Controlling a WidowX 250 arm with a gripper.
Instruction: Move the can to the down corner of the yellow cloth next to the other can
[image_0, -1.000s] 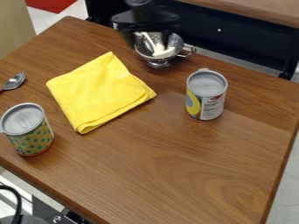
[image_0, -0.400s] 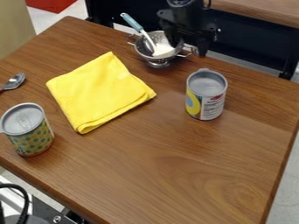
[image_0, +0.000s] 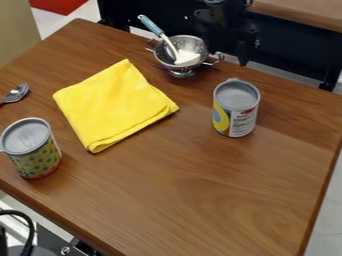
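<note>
My gripper (image_0: 227, 50) hangs at the top of the view, behind the right can and to the right of the colander. Its fingers are spread apart with nothing between them. A can with a grey lid and a white and yellow label (image_0: 236, 108) stands upright on the right half of the table. The other can, with a dotted green and yellow label (image_0: 32, 148), is upright near the left edge. Between them the folded yellow cloth (image_0: 115, 106) lies flat, one corner pointing down toward the front. Neither can touches the cloth.
A metal colander (image_0: 181, 52) holding a blue-handled utensil (image_0: 157, 30) stands at the table's back edge, behind the cloth. A spoon (image_0: 16, 93) lies at the far left. The wooden table's (image_0: 194, 200) right edge runs beyond the right can.
The gripper has moved right, from over the colander to behind the right can. Cans, cloth and colander have kept their places.
</note>
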